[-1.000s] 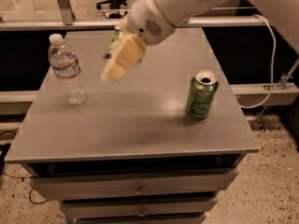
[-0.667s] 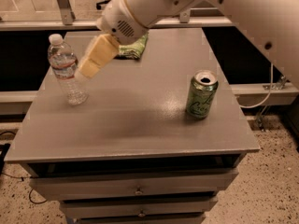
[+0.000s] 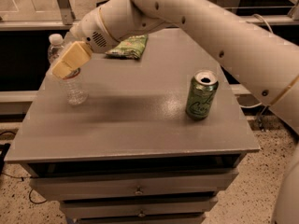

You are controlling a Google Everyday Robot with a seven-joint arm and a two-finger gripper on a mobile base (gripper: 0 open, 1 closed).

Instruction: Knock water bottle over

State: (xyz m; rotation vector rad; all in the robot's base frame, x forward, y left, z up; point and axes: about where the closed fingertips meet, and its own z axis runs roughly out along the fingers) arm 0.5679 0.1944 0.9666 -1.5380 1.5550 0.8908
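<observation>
The end effector (image 3: 62, 70) is hanging wide open, gripping nothing, right at the upper half of the water bottle (image 3: 75, 88), which is standing upright near the left edge of the surface (image 3: 140, 125). I'm guessing it's sitting that high to grip the bottle by its upper half

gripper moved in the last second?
Yes. The gripper has moved left, away from the green can, which stayed put. It now overlaps the upright water bottle in this view.
</observation>
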